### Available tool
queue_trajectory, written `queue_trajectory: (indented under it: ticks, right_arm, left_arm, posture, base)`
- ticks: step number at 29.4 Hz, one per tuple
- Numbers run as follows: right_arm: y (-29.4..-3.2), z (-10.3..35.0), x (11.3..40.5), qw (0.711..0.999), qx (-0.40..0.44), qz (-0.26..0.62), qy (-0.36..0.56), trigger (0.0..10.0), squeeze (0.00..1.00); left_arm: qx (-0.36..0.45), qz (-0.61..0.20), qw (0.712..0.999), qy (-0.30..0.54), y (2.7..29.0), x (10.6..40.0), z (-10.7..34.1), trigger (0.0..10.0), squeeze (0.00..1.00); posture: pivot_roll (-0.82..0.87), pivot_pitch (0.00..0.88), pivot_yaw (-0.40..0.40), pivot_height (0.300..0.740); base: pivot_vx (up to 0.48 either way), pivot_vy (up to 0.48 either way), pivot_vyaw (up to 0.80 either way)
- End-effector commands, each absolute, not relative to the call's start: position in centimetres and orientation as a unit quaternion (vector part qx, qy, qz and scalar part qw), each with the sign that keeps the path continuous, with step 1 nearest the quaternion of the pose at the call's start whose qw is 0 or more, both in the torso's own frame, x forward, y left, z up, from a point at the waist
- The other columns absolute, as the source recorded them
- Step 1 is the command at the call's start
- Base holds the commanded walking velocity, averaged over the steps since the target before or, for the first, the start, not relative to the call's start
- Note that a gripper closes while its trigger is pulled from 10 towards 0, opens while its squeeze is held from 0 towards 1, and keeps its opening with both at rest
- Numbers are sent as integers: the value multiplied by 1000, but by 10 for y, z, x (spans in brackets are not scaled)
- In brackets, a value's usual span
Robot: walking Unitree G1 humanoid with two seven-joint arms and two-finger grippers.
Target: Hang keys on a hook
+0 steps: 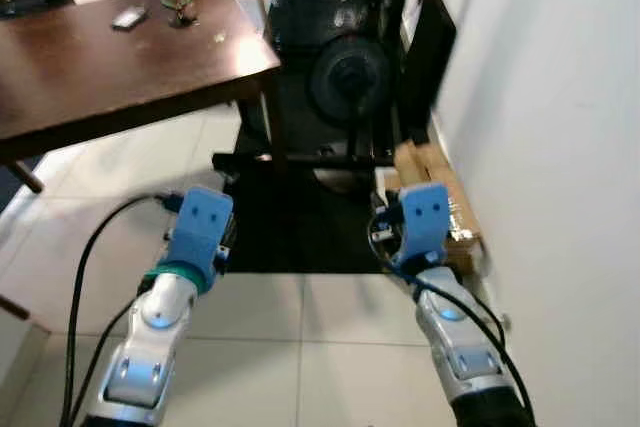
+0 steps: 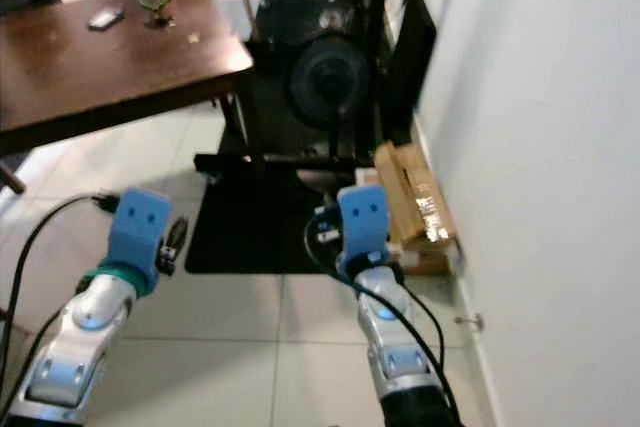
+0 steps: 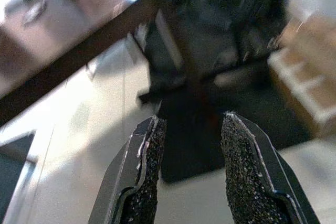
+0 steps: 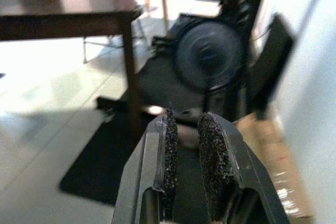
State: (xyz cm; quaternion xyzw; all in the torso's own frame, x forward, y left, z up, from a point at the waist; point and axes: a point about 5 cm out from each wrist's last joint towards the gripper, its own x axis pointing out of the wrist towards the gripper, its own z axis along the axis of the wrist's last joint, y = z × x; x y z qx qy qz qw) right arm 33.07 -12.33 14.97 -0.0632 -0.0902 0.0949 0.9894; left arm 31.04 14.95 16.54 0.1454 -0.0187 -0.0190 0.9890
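A small plant with green leaves lies at the far side of the dark wooden table [image 1: 120, 72], beside a small grey flat object [image 1: 130, 17]. Both arms are held low over the tiled floor, well short of the table. My left gripper [image 3: 192, 120] is open with a wide gap and holds nothing. My right gripper [image 4: 188, 115] points at the black machine, its pads a narrow gap apart with nothing between them. A small metal peg [image 2: 470, 323] sticks out low on the white wall.
A black exercise machine with a round wheel [image 1: 345, 77] stands on a dark mat [image 1: 290, 222] ahead. Cardboard boxes [image 1: 445, 197] lie along the white wall [image 1: 560, 147] on the right. Pale floor tiles [image 1: 300, 347] stretch under the arms.
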Motion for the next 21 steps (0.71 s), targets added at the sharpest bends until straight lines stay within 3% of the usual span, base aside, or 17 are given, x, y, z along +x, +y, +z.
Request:
queue_trajectory:
  ticks: [1,3,4,12,15,21]
  right_arm:
    - [-118,156,332,987,-68,107,-103,10000,0]
    - [-118,158,333,985,-79,113,-107,10000,0]
    - [-124,164,334,980,-107,126,-114,10000,0]
    - [-137,180,342,972,-147,133,-129,10000,0]
    - [-142,192,348,975,-128,122,-137,10000,0]
    - [-142,212,346,979,-53,108,-167,10000,0]
  left_arm:
    - [133,-19,990,-31,145,313,172,10000,0]
    - [120,-16,992,-37,143,314,177,10000,0]
    - [86,-7,995,-49,137,314,184,10000,0]
    - [58,5,997,-56,133,313,185,10000,0]
    - [82,3,993,-81,135,315,199,10000,0]
    - [172,32,981,-78,164,314,202,10000,0]
  posture:
    - [-81,35,113,740]
    - [-83,37,93,740]
    - [-97,43,45,740]
    - [-122,49,24,740]
    - [-117,56,32,740]
    - [-88,56,60,740]
  base:
    - [0,0,-800]
    - [0,0,-800]
    - [0,0,-800]
    - [0,0,-800]
    - [0,0,-800]
    - [0,0,0]
